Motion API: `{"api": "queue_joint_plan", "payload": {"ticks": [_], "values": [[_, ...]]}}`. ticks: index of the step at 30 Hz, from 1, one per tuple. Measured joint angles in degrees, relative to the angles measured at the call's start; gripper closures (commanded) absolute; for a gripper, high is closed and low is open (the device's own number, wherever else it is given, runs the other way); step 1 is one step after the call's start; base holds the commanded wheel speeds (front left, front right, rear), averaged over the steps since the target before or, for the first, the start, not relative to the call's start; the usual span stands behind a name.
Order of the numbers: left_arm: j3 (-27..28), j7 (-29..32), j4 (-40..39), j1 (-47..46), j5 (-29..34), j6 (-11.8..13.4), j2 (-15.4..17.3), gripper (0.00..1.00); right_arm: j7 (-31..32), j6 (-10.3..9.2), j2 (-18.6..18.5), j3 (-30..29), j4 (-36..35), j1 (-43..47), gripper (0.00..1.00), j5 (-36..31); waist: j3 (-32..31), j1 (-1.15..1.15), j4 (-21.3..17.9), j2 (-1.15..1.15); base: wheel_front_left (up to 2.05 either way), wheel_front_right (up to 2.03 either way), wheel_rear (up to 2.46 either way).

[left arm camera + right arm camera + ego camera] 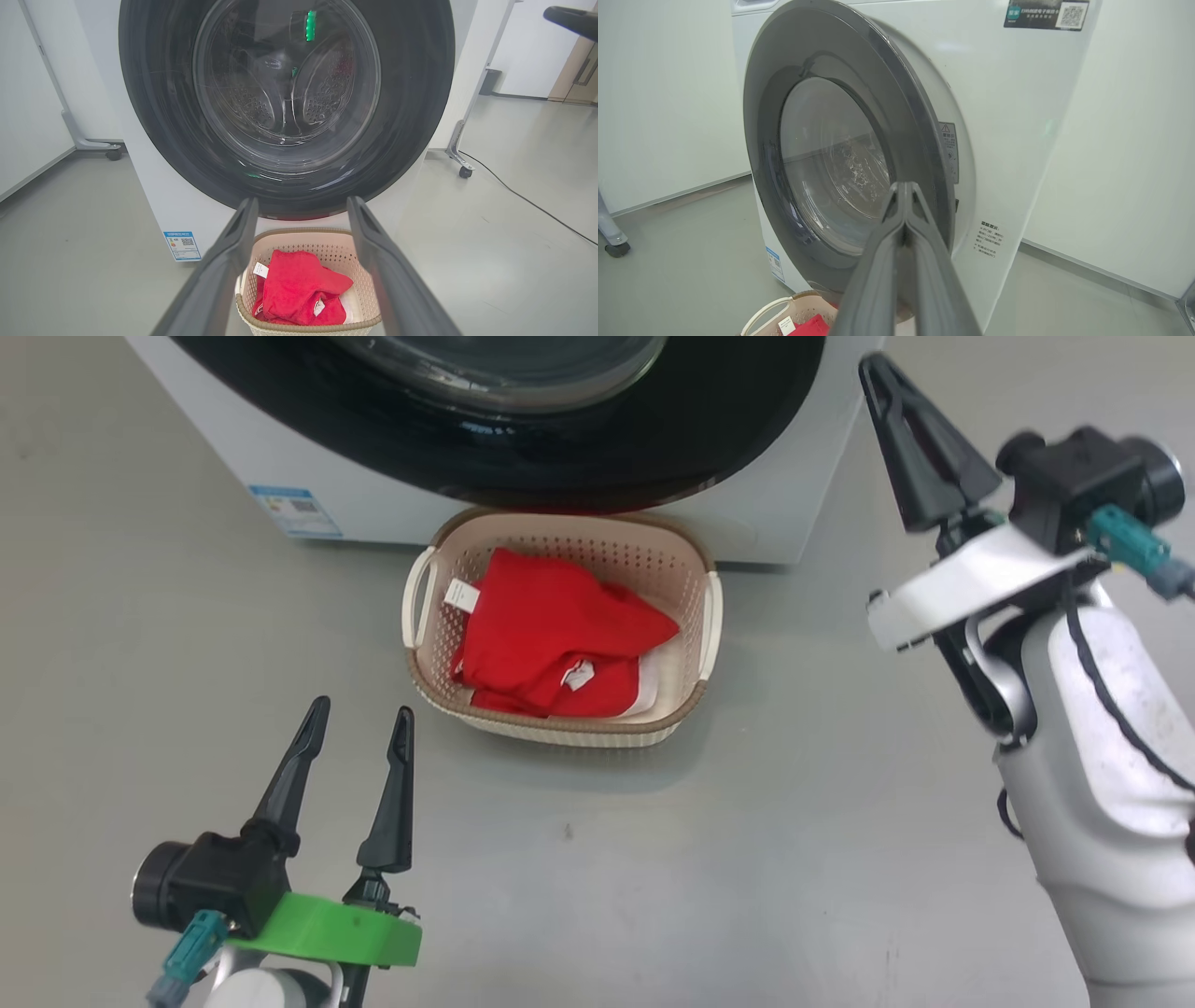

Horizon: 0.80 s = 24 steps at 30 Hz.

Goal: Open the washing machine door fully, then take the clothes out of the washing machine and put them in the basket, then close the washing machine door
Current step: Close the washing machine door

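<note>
One washing machine [280, 457] stands on a smooth grey floor [653, 859], its one round door [653, 439] standing partly open. Just before it sits one basket [560, 733] holding the clothes [551, 625]: a heap of red fabric with two white tags, over one bit of white cloth [653, 681]. Two grippers hang above the floor, the left gripper [362, 707] near the basket's near left corner with fingers spread and empty, the right gripper [873, 364] raised beside the machine's right edge with fingers pressed together on nothing, amid white walls [668, 93], two wheeled stand feet [460, 163] and one dark cable [528, 200].
</note>
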Motion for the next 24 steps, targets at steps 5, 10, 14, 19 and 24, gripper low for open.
{"api": "queue_joint_plan", "payload": {"ticks": [5,10,14,19,24], "values": [[-0.91,-0.02,-0.03,-1.91,0.25,-0.54,-1.11,0.0,1.94,0.0,-0.38,1.08,2.54,-6.62,1.0,0.69,2.75,0.0,1.99,0.0,0.0,0.0,0.0],[-1.2,-0.1,0.4,-3.73,0.25,-0.62,-1.97,0.0,3.23,0.0,-1.08,1.14,5.28,-12.4,1.0,2.12,5.33,0.0,4.02,0.0,0.0,0.0,0.0],[-1.38,-0.55,0.82,-4.74,0.25,-1.12,-2.75,0.0,4.03,0.0,-1.23,1.81,6.99,-15.45,1.0,3.68,6.79,0.0,5.09,0.0,0.0,0.0,0.0],[-2.18,-0.58,1.82,-6.93,0.3,-1.82,-3.46,0.0,5.0,0.01,-2.64,3.28,9.7,-19.74,1.0,5.33,8.93,0.0,6.87,0.0,0.0,0.0,0.0],[-2.66,-0.67,2.66,-8.51,0.75,-2.38,-4.47,0.0,5.27,0.01,-3.91,3.81,12.49,-23.02,1.0,7.11,10.55,0.0,8.6,0.0,0.0,0.0,0.0]]}}
